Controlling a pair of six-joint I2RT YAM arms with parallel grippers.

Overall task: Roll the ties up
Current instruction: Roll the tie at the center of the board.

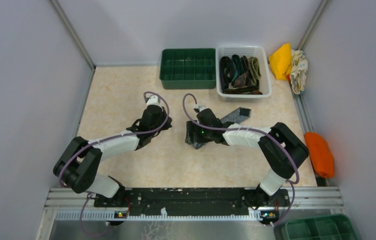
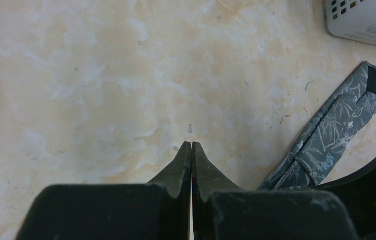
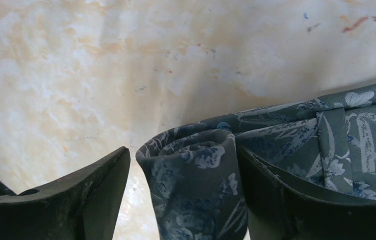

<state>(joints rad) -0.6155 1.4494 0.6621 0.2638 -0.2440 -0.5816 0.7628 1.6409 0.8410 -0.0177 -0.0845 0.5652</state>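
Observation:
A grey patterned tie [image 1: 237, 116] lies on the table right of centre, its wide end [image 2: 336, 125] flat and pointing at the basket. Its near end is wound into a small coil [image 3: 196, 190] standing between the fingers of my right gripper [image 3: 181, 152], which is open: the right finger touches the coil and the left finger stands clear of it. From above, that right gripper [image 1: 194, 136] is at the tie's left end. My left gripper [image 2: 191, 145] is shut on nothing, just above bare table left of the tie, and shows from above [image 1: 158, 122]. More ties [image 1: 240, 75] fill a basket.
The white basket [image 1: 267, 67] stands at the back right, beside a green compartment tray [image 1: 188, 67]. A yellow cloth [image 1: 281, 61] and an orange cloth [image 1: 321, 152] lie along the right wall. Another green tray [image 1: 321, 227] sits off the table's near right corner.

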